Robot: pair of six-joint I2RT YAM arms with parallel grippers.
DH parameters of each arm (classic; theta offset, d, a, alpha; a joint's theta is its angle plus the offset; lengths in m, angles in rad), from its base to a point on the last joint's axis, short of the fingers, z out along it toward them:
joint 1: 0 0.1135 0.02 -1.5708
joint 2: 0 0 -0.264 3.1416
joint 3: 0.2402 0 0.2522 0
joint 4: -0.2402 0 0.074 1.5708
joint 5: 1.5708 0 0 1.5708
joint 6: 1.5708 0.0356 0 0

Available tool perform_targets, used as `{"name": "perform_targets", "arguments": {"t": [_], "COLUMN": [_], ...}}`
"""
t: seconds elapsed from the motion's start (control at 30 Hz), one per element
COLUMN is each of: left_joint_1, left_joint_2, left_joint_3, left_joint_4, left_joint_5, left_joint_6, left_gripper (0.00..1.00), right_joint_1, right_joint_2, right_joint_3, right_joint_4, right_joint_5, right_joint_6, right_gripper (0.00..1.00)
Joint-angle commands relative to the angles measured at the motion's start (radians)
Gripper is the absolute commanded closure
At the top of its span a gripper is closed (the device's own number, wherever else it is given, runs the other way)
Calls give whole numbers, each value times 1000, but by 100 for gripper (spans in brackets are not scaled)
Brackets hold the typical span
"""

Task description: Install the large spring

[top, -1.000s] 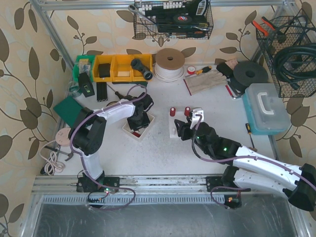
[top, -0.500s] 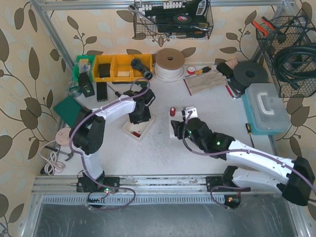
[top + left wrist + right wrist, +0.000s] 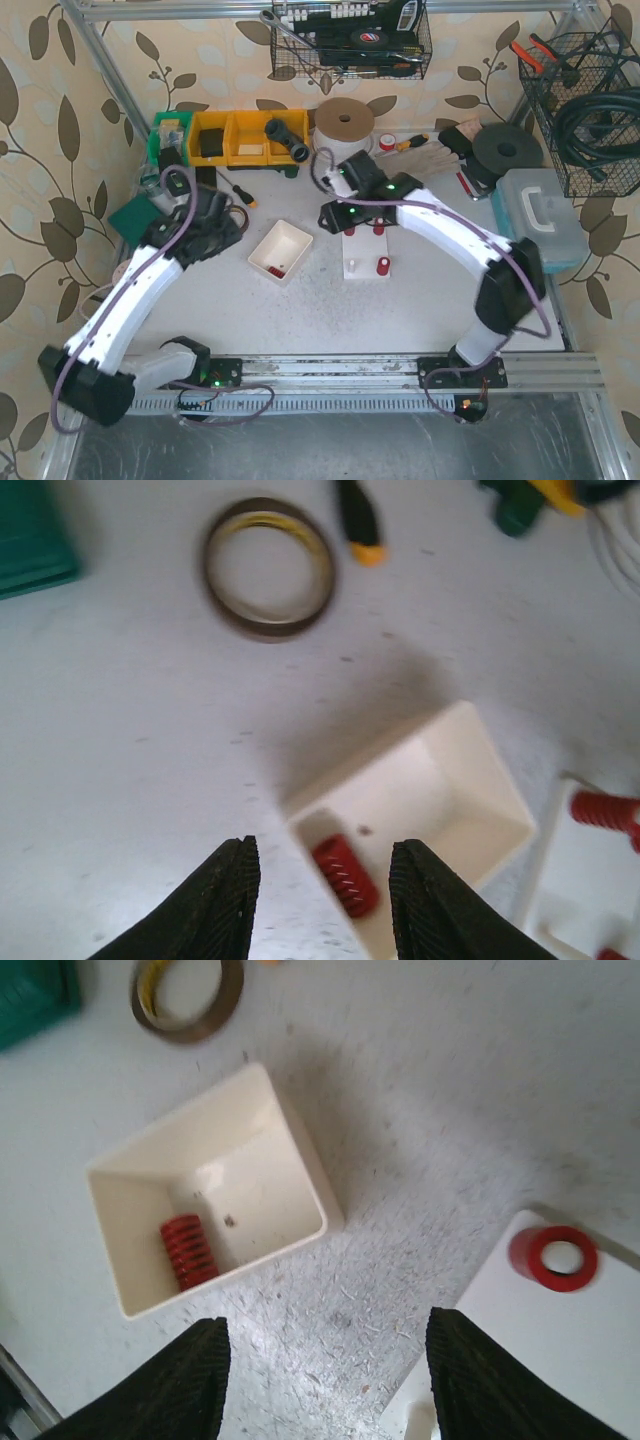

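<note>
Left tool [image 3: 322,850] hung over the worktop [image 3: 430,300] left of centre. Its fingers [image 3: 225,905] were apart with nothing between them. Right tool [image 3: 325,1322] hovered near the worktop's middle, jaws wide apart, also empty.

Red spring [image 3: 185,1250] lay on its side inside the white tray [image 3: 300,1175], tucked toward the tray's near end. The tray sat a little left of the worktop's centre, turned at an angle to the edges. Neither tool touched the spring or the tray.

White plate [image 3: 365,262] lay just right of the tray, apart from it, about mid-worktop. Upright red springs [image 3: 378,230] stood on it: two along its far edge, and one nearer its right side.

Tape ring [image 3: 268,565] lay flat toward the far-left part of the worktop. A screwdriver [image 3: 358,520] lay just beyond it.
</note>
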Motion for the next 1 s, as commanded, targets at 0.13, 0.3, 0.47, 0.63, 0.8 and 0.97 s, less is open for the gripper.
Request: {"name": "perform_targets", "arguments": {"t": [0.13,0.3,0.47,0.63,0.8,0.97], "left_joint_1": [186,217,233,260,269,277], "left_joint_2": [-192,-168,-173,-158,-126,-129], "left_joint_3": [-208,-258,-293,-317,-301,-305], "left_joint_4": [10,59,96,182,186,185], "left_joint_5": [75,141,180,299,329,325], "left_joint_6": [27,72,87,142,165,165], "left_gripper": [57,57,58,57,57,58], "right_joint_1": [62,101,123,139,139,139], "right_joint_2": [357,500,595,686,733,751], "right_joint_3": [343,496,592,706,764,775], "right_joint_4": [-343,-383,-396,-436,-426,-391], "right_joint_5": [24,61,82,153,208,203], "right_joint_6": [-256,-279,-281,-284,-271,-243], "right_gripper": [45,45,47,54,59,66]}}
